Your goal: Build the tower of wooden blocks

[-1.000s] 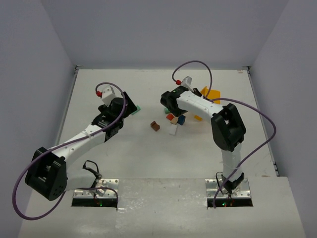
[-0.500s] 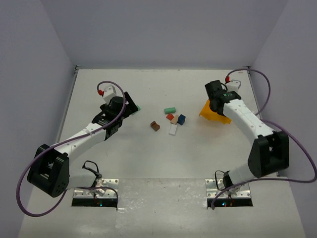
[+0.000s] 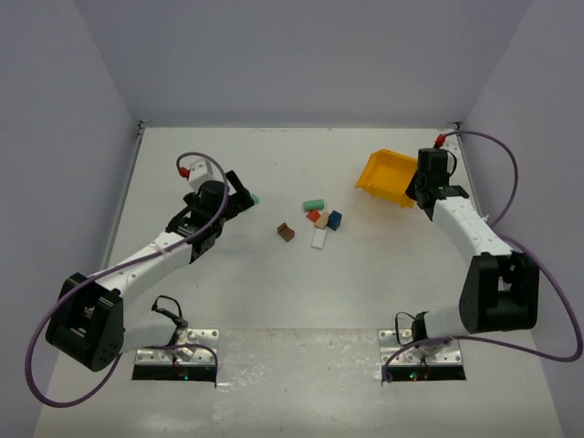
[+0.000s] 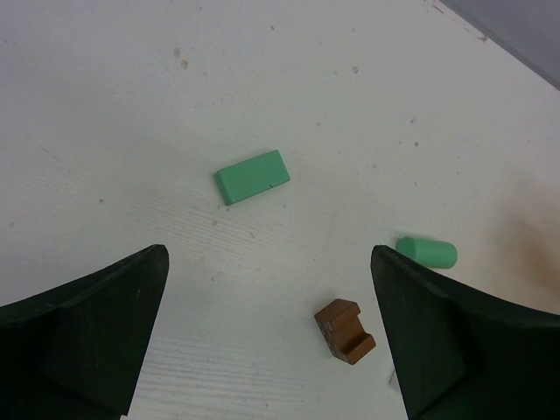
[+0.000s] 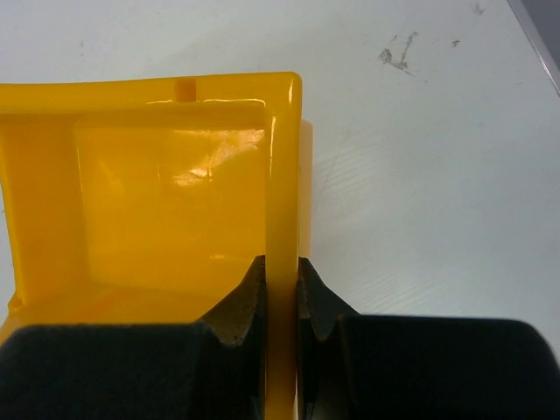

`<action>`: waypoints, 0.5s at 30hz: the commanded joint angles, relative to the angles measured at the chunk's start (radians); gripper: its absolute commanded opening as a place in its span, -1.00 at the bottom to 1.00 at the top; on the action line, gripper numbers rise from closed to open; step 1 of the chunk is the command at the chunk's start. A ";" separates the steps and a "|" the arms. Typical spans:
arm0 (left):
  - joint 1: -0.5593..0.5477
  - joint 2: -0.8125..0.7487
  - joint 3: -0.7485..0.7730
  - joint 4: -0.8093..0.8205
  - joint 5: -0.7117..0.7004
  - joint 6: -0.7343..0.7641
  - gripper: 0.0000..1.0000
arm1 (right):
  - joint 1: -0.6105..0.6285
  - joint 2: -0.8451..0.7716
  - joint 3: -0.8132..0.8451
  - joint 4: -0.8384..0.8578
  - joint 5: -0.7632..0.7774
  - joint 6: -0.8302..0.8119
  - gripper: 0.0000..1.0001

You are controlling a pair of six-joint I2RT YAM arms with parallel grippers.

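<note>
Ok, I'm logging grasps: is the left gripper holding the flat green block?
No, the left gripper is open and the flat green block lies untouched ahead of it.

Bench [image 3: 228, 274] layout, as I read it from here. A cluster of blocks [image 3: 323, 221] lies near the centre. The cylinder [image 3: 314, 203] is just behind the cluster, and the notched block [image 3: 286, 232] is just to its left. Further left, a flat block [image 4: 252, 176] lies alone, just ahead of the left pincer [image 4: 267, 254]. The bin [image 3: 388, 176] is to the right and behind the cluster, well apart. One bin wall is pinched in the right pincer [image 5: 282, 280].
</note>
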 commanded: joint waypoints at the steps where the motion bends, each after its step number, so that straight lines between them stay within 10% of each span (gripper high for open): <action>1: 0.013 -0.026 -0.006 0.064 0.022 0.020 1.00 | -0.092 0.046 0.072 0.125 -0.033 0.011 -1.00; 15: 0.013 -0.008 -0.005 0.075 0.053 0.025 1.00 | -0.230 0.194 0.012 0.206 -0.009 0.136 -0.65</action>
